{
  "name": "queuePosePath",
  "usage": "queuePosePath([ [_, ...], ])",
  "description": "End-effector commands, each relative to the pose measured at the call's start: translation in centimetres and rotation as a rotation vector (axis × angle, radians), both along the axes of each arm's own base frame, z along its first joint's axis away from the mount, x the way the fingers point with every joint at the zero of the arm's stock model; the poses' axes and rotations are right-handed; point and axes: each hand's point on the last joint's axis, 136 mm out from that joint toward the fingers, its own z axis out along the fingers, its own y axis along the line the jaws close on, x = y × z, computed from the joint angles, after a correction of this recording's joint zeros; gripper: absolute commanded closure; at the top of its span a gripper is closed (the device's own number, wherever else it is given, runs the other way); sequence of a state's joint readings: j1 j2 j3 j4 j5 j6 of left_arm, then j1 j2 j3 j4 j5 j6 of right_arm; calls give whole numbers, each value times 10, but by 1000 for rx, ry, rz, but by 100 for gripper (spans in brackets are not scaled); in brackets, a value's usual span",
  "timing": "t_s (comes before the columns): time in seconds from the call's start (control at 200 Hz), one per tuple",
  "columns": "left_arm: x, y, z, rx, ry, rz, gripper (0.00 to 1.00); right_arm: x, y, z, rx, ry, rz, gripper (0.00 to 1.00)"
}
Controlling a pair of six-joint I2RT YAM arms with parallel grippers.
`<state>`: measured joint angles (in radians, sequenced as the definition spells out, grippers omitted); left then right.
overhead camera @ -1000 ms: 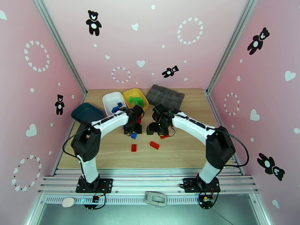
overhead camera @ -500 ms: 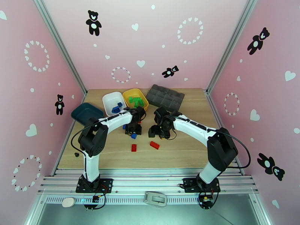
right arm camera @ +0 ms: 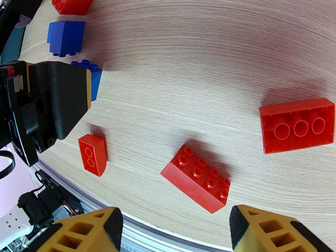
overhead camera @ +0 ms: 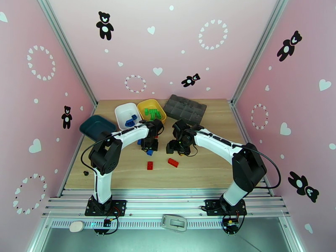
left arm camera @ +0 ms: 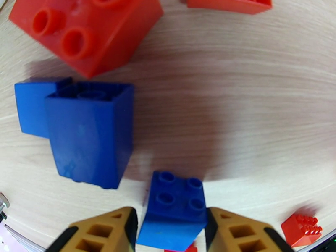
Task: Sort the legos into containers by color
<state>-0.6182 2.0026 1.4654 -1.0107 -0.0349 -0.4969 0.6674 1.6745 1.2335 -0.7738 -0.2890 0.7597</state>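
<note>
While the sort is only part done, the small blue four-stud plastic brick (left arm camera: 174,208) sits on the pale wooden table (overhead camera: 210,164) at mid-table, just in front of the trays. The left gripper (left arm camera: 171,227) is clenched on it, one yellow fingertip (left arm camera: 105,232) against each flank; whether the brick has left the wood cannot be told. Just beside it lie a larger blue brick (left arm camera: 90,139), tipped on its side, and a red four-stud brick (left arm camera: 88,30).

Step in hand, as judged: pick-up of a blue piece. The next move calls for a straight lift clear of the larger blue brick, then a carry back and to the left to the white rounded plastic tray (overhead camera: 119,108), which holds blue bricks. The yellow tray (overhead camera: 145,105) next to it holds green ones; the dark teal tray (overhead camera: 97,127) stands further left.

The right gripper (right arm camera: 174,223) hangs with jaws spread, grasping nothing, above a red eight-stud brick (right arm camera: 195,183). A second red brick (right arm camera: 296,124) and a small red curved brick (right arm camera: 93,154) lie near. The red pieces seen here all lie on the table, so their turn appears yet to come. The dark grey compartmented organizer (overhead camera: 185,108) at the back holds no brick that can be seen
</note>
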Motion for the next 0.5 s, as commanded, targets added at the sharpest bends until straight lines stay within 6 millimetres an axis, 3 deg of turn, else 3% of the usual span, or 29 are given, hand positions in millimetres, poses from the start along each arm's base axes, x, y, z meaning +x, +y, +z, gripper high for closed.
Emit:
queuePosePath([
  [0.0, 1, -2, -5, 4, 9, -15, 51, 3, 4, 10, 24, -21, -6, 29],
  [0.235, 0, -6, 2, -22, 8, -24, 63, 5, 12, 14, 57, -22, -4, 30],
  [0.495, 11, -18, 42, -193, -30, 26, 67, 16, 32, 32, 141, -29, -4, 31],
])
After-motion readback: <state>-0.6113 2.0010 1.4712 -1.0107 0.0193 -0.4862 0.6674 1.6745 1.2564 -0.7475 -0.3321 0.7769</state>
